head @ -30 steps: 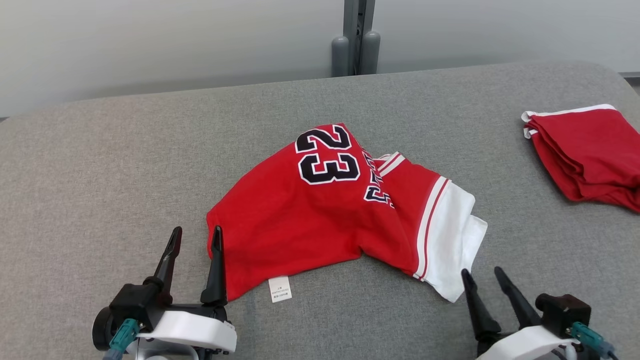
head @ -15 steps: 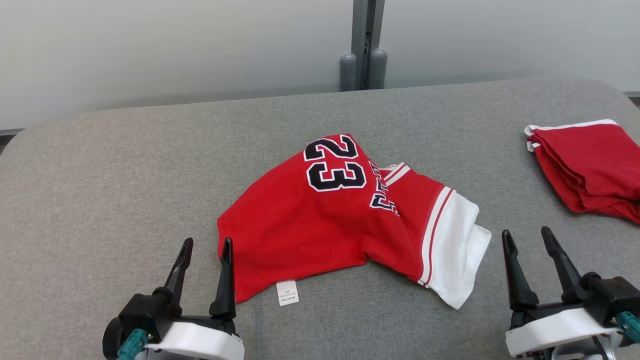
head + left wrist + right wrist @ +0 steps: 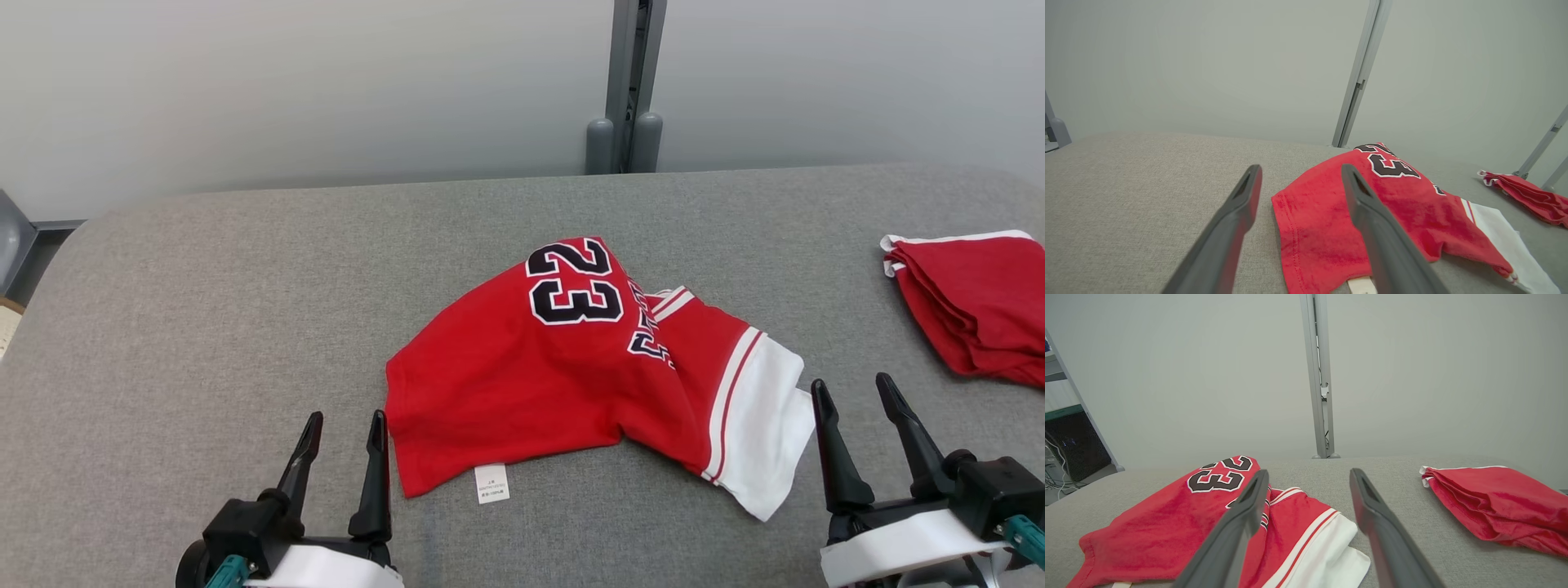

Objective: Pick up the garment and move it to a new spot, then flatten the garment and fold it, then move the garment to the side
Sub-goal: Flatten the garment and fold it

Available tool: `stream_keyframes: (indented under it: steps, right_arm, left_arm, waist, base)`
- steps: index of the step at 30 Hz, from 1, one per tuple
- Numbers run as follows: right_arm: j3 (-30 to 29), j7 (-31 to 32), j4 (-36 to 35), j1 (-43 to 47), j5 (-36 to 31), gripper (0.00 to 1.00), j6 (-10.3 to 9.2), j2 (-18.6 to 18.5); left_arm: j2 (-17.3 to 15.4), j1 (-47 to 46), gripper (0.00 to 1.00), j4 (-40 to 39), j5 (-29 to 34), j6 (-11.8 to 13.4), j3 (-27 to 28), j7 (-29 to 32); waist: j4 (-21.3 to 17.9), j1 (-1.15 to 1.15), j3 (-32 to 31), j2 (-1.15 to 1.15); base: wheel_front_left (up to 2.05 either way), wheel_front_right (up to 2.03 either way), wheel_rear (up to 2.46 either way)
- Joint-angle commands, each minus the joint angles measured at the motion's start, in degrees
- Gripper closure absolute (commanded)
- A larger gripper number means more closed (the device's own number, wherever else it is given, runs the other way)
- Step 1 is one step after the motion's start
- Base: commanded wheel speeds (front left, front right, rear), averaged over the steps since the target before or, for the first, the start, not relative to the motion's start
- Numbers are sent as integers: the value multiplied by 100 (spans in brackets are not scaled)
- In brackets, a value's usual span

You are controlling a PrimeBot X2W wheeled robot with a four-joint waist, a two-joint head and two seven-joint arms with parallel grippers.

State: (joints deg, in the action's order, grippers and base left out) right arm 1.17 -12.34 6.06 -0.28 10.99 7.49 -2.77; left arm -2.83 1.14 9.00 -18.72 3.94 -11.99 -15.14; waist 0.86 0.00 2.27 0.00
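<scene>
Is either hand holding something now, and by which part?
Nothing is held. The left hand and the right hand are both open, beside the red jersey.

The tag [image 3: 491, 483] on the garment [image 3: 531, 392] has unreadably small print.

The grey padded table [image 3: 204, 310] bears a rumpled red jersey [image 3: 522, 384] (number 23 up) and, apart, a folded red garment [image 3: 971, 302].

Bright, even, diffuse light from above; head view sharp throughout. Faint soft shadow along the garment [image 3: 531, 384] edge at 6 o'clock. Wrist views: wide-angle lean of the post [image 3: 1359, 73] at 1 o'clock; left hand [image 3: 1301, 169] fingers blurred near the lens.
</scene>
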Motion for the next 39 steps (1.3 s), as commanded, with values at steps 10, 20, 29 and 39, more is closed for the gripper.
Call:
stream_keyframes:
  steps: [10,20,29,39]
  right_arm:
    - [-217,227,128,-17,-106,0,1,-28]
    - [-933,865,1029,-517,-818,0,1,-30]
    - [-1199,1159,2551,-1275,-1103,0,1,-362]
    - [-619,1379,3682,-1977,-677,0,1,-612]
  left_arm:
    - [-17,80,0,8,-18,29,-55,1]
    - [-18,-14,0,201,-38,-27,-250,1]
    - [-18,-197,0,216,0,-16,-303,1]
    - [-18,-280,0,189,19,-12,-278,1]
  waist:
    - [115,0,-54,0]
    - [255,0,72,0]
    - [581,0,427,0]
    - [807,0,660,0]
  base:
    - [0,0,0]
    - [0,0,0]
    - [0,0,0]
    - [0,0,0]
